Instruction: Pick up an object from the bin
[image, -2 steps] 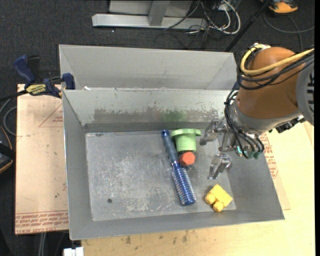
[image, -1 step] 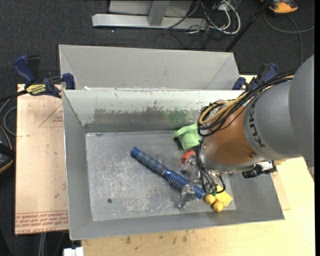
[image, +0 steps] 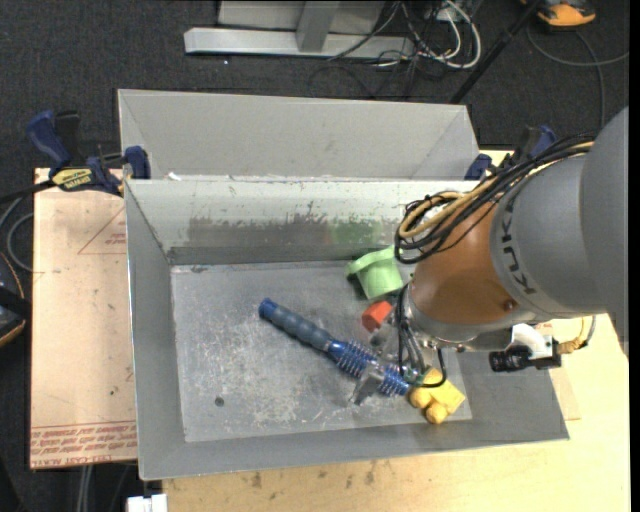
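Dark carpet lies around the grey metal bin, whose scratched floor is mostly bare on the left. The grey arm with an orange wrist cover reaches in from the right and hangs over the bin's right front part. Its gripper is down at the bristle end of a long blue bottle brush, and the handle runs up-left towards the bin's middle. Whether the gripper is open or closed on it I cannot tell. A pale green cup-like thing lies by the back wall. A yellow plastic piece sits just beside the brush's tip, at the front right. A small red block lies between the green thing and the brush.
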